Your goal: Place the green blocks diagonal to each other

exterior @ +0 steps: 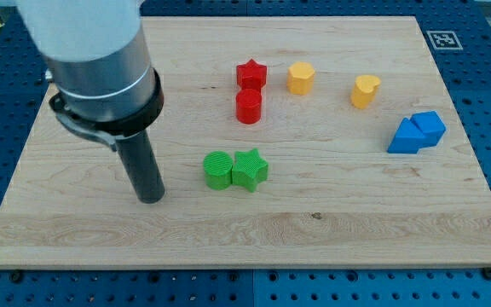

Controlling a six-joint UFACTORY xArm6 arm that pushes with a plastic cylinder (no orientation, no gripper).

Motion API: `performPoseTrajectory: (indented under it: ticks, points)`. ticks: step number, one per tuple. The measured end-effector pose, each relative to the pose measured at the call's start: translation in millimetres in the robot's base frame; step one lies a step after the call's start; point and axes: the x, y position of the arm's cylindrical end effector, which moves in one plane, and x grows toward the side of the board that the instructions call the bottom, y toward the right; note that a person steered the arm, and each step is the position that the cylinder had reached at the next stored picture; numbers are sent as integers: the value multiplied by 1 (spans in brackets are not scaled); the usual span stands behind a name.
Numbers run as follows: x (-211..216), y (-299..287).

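Observation:
A green cylinder and a green star sit side by side and touching near the middle of the wooden board, the cylinder on the view's left. My tip rests on the board to the view's left of the green cylinder, a short gap apart and slightly lower in the view. It touches no block.
A red star sits above a red cylinder near the view's top middle. A yellow hexagon and a yellow heart-like block lie to their right. Two blue blocks touch at the view's right.

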Motion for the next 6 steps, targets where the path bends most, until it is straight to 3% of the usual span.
performPoseTrajectory:
  ticks: [6]
  points:
    - [-42, 103]
